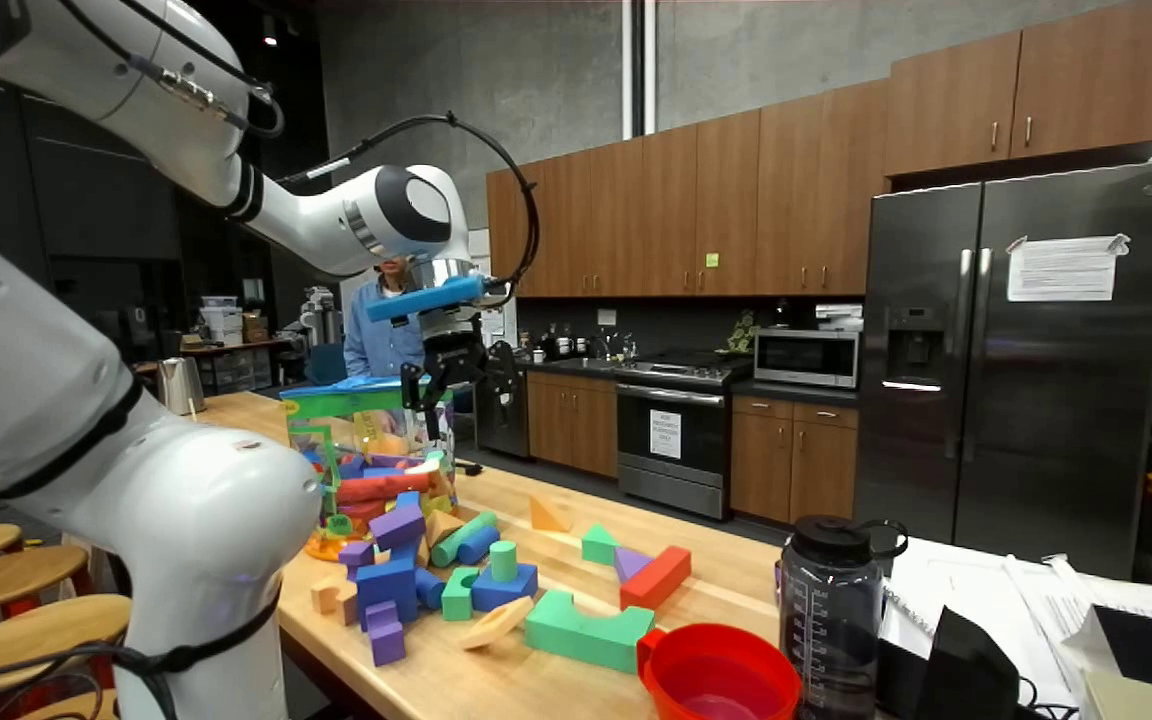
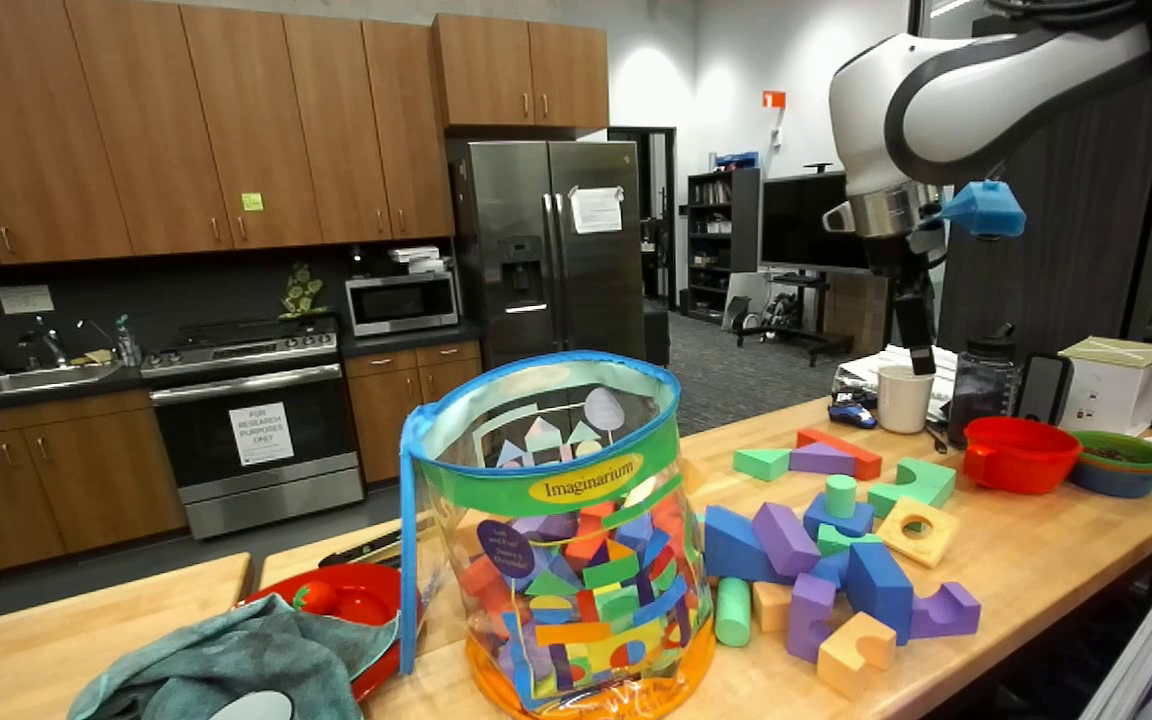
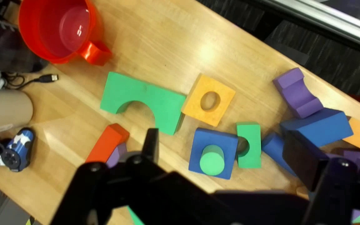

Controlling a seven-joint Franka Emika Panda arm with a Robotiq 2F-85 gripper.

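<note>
Hanging above the surface [image 3: 164, 40], fingers [image 3: 150, 144] spread wide, released, in the wrist view; blue block [image 3: 212, 137] with green cylinder [image 3: 212, 164] standing on it shows below, between them. In an exterior view: clear bag of blocks [image 1: 351, 402] farther left, red cup [image 1: 721, 672] near right. In an exterior view: pale mug [image 2: 904, 405] left of red cup.

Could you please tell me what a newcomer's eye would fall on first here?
Probably the clear Imaginarium bag, packed with colourful blocks, standing on the wooden table. Beside it lie loose blocks, with the gripper hanging open and empty above some. The bright red cup stands next to the water bottle.
</note>
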